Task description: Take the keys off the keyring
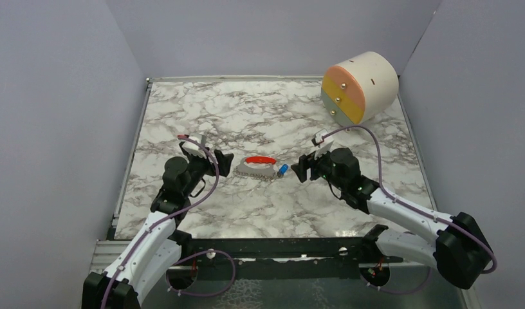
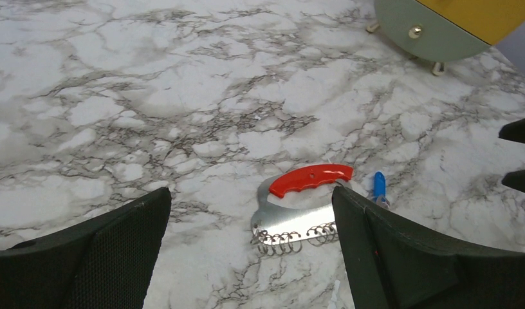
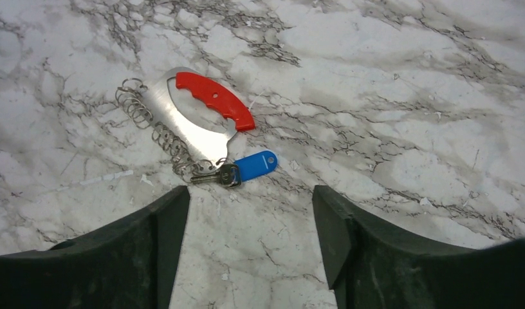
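The keyring (image 1: 260, 159) lies flat mid-table: a silvery plate (image 2: 298, 217) with a red curved grip (image 2: 310, 179) and several small wire rings (image 3: 141, 109) along its edge. One small silvery key (image 3: 211, 176) with a blue tag (image 3: 255, 165) hangs at its right end, the same blue tag (image 1: 282, 170) showing from above. My left gripper (image 1: 224, 162) is open just left of the keyring, its right finger (image 2: 376, 244) hiding the plate's end. Just right of the blue tag, my right gripper (image 1: 300, 168) is open around bare marble (image 3: 250, 193).
A round drawer unit (image 1: 359, 87) with pink, yellow and green fronts stands at the back right, its green drawer knob (image 2: 415, 30) in the left wrist view. Grey walls enclose the marble table (image 1: 202, 109). The right gripper's fingertips (image 2: 520, 154) show at that view's right edge.
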Controlling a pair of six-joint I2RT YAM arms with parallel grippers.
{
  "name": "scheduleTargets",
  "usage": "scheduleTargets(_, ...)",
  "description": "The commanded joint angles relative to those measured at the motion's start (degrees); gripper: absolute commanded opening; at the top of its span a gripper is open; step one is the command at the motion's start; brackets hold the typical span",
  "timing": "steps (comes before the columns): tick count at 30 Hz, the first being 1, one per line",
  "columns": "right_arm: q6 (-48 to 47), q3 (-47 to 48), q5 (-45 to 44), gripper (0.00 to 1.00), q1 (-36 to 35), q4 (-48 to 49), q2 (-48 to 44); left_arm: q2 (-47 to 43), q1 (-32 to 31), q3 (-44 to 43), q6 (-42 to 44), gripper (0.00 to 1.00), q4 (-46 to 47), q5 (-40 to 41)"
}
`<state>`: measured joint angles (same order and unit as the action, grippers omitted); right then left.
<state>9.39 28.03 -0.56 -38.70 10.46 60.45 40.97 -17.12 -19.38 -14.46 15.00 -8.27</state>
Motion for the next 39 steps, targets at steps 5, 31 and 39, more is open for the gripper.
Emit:
scheduleTargets(5, 1.43, 0.44, 2.34, 0.55, -0.41, 5.2, 7.98, 0.69, -2.96, 2.34, -1.06, 0.99, 7.1, -4.71)
scheduleTargets(31, 4.55, 6.36, 11.76, 0.48, -0.76, 16.38, 30.29, 2.93, -3.09, 3.18, -1.1, 0.85, 7.06, -3.61)
scheduleTargets(39, 5.13, 5.46, 10.7, 0.46, -1.17, 16.68, 31.03, 1.11, -3.04, 3.91, -1.71, 0.78, 7.12, -3.68)
